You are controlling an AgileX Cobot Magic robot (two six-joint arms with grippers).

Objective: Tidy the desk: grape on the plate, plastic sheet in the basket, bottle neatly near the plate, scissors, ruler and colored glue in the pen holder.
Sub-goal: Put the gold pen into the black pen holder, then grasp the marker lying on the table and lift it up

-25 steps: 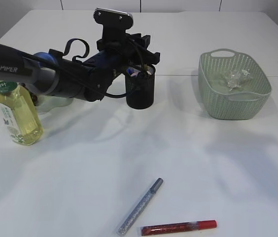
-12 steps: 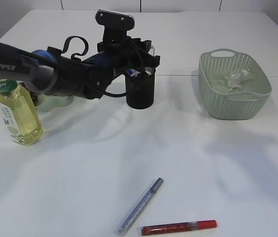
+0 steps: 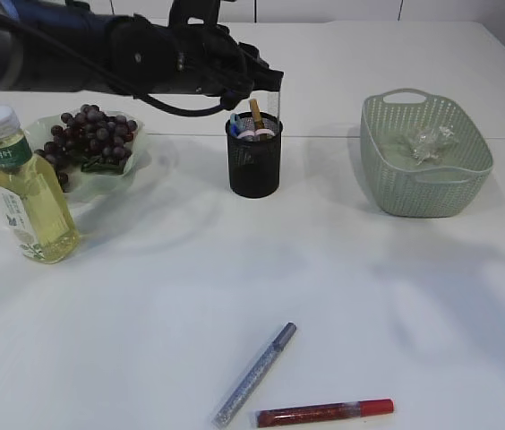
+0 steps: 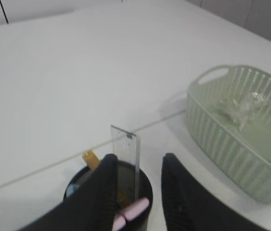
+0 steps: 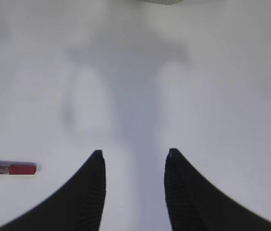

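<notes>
One black mesh pen holder (image 3: pixel 254 167) is standing mid-table, holding a clear ruler (image 4: pixel 125 161) standing upright, a yellow-capped stick (image 3: pixel 255 112), something blue and some pink-ended items; the scissors cannot be told apart in there. One pale green basket (image 3: pixel 387 192) is sitting to the right, well apart from the holder, with one crumpled plastic sheet (image 3: pixel 432 141) lying inside. One light green plate (image 3: pixel 136 154) is sitting at the left, carrying one bunch of dark grapes (image 3: pixel 91 133). One bottle (image 3: pixel 27 199) of yellow liquid, white cap on, is standing upright just in front of the plate. Two colored glue pens are lying on the table near the front edge: one silver glitter pen (image 3: pixel 254 374) and one red glitter pen (image 3: pixel 322 413), close together, well apart from the holder. The left gripper (image 4: pixel 139 180) is hanging just over the holder with its fingers spread, the ruler standing between them against the left finger, the other finger clear of it. The right gripper (image 5: pixel 133 190) is hovering over bare table with its fingers apart, pinching nothing, the red pen showing at its left.
</notes>
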